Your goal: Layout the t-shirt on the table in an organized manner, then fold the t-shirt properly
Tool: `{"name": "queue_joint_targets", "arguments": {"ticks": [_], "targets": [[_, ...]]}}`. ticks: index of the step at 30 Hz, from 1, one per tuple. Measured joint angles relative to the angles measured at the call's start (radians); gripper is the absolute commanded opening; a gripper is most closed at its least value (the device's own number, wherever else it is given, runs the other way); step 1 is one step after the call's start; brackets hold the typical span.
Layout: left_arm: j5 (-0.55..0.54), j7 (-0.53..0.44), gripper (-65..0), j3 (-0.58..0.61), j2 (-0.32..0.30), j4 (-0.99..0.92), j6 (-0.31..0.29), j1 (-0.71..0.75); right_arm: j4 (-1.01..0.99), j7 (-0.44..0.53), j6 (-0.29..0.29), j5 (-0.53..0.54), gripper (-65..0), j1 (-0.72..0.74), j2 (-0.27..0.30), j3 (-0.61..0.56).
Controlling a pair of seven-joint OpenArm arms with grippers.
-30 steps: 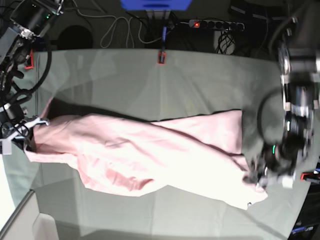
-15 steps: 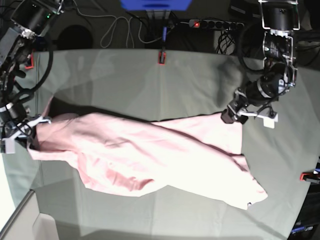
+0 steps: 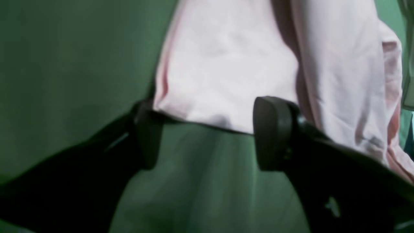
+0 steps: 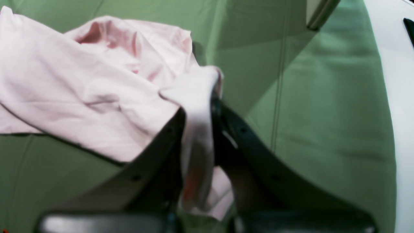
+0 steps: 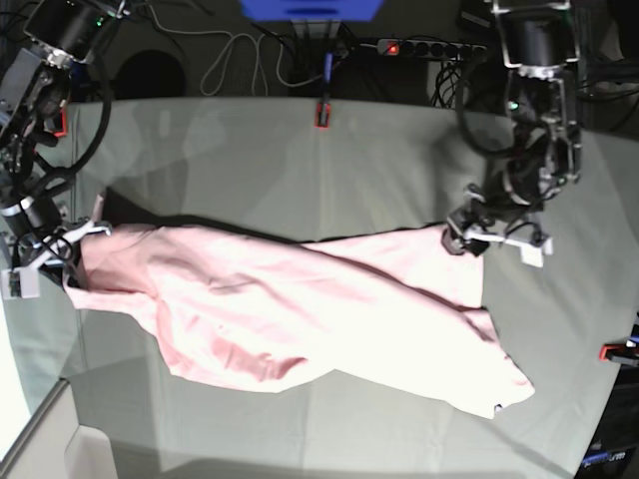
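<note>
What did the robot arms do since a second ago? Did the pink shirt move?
The left gripper left the shirt's near corner, swung to its far corner, and now sits there with fingers apart, gripping nothing. The right gripper stayed shut on the t-shirt, nudging that end slightly. The shirt otherwise lies as before on the table.

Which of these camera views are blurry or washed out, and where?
Base view: sharp, but the t-shirt glares near white mid-cloth. Left wrist view: soft throughout, the open left gripper dark and smeared. Right wrist view: the right gripper and its pinched fabric blurred; table clearer.
</note>
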Motion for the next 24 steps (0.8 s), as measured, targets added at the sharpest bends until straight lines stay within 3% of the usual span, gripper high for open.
{"name": "queue_joint_targets", "arguments": {"ticks": [6,10,14,20,24], "targets": [[-0.01,-0.005,-64.6,-0.004,0.037,-0.002,-0.002,-0.03,0.0,0.001,0.0,0.0,-65.0,-0.01,0.0,0.004],[-0.008,0.007,-64.7,-0.021,0.013,0.038,-0.001,-0.014,0.0,-0.006,0.0,-0.002,-65.0,-0.04,0.003,0.007],[-0.003,0.018,-64.9,-0.146,-0.018,0.167,0.003,-0.001,0.023,-0.001,-0.001,-0.002,-65.0,-0.081,0.005,0.005],[-0.003,0.19,-64.9,-0.4,-0.011,0.423,-0.003,0.037,0.133,-0.014,0.001,-0.003,-65.0,-0.224,-0.001,-0.003],[-0.011,0.211,-64.9,-0.451,-0.017,0.528,-0.008,0.026,0.217,0.008,-0.005,0.006,-65.0,-0.269,0.001,-0.032]]}}
